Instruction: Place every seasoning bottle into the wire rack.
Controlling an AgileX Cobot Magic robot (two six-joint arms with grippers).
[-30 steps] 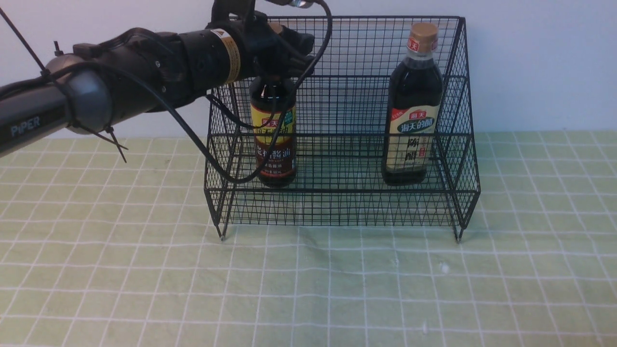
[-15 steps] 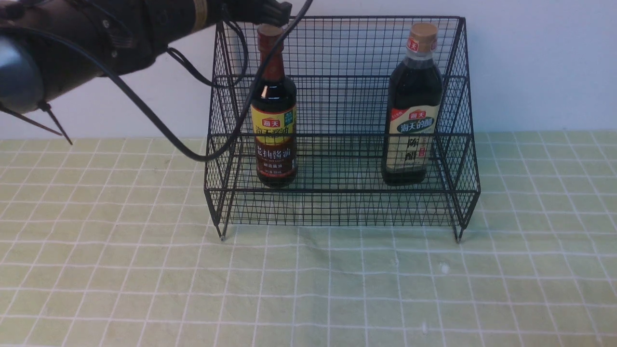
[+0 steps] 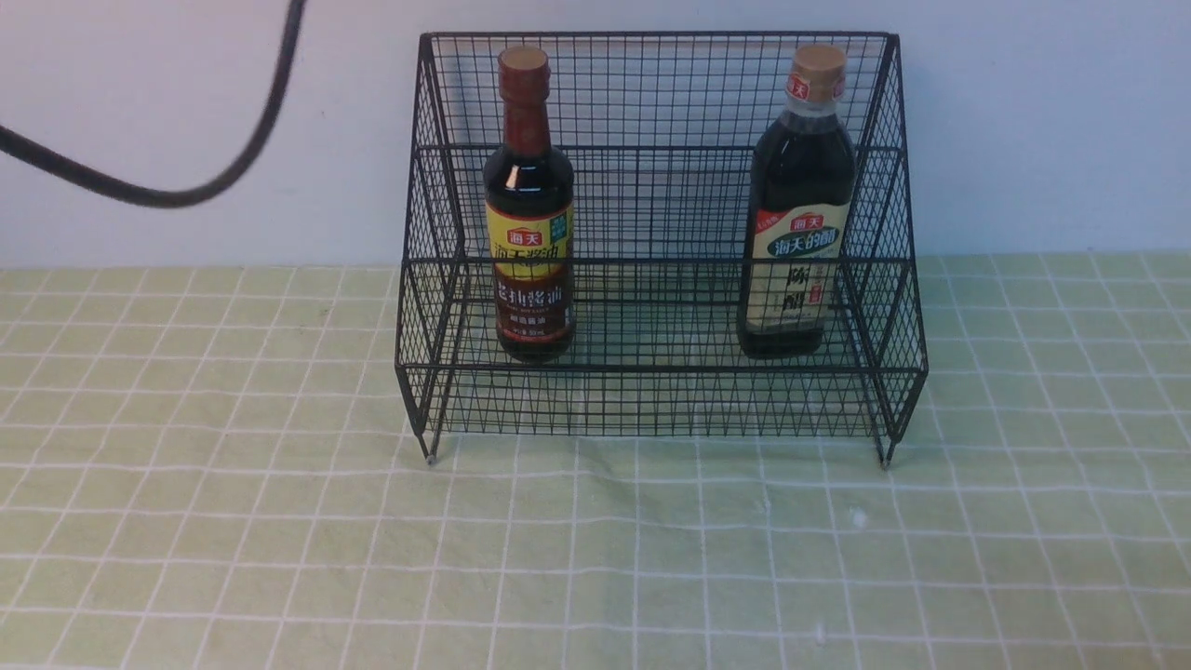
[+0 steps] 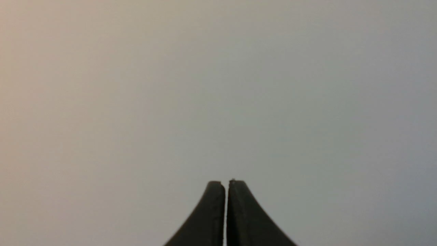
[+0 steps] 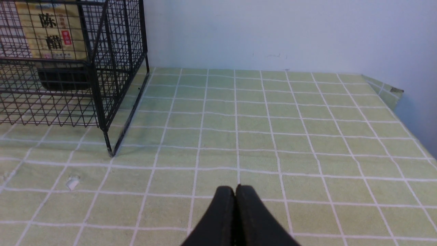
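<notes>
The black wire rack [image 3: 651, 400] stands at the back of the table against the wall. The slim long-necked bottle [image 3: 528, 214] with red-brown cap stands upright in its lower tier on the left. The wider bottle [image 3: 797, 214] with tan cap stands upright in the lower tier on the right, and its beige label also shows in the right wrist view [image 5: 51, 30]. My left gripper [image 4: 226, 182] is shut and empty, facing only blank wall. My right gripper [image 5: 235, 188] is shut and empty, low over the cloth to the right of the rack [image 5: 102, 102]. Neither gripper shows in the front view.
A green checked cloth [image 3: 595, 558] covers the table. A black cable [image 3: 186, 191] hangs across the upper left of the front view. The table's right edge [image 5: 409, 119] lies beyond my right gripper. The wall stands close behind the rack.
My left arm has let go of the slim bottle's neck, risen and pulled away left out of the front view; only its cable remains in sight. Both bottles stay put.
</notes>
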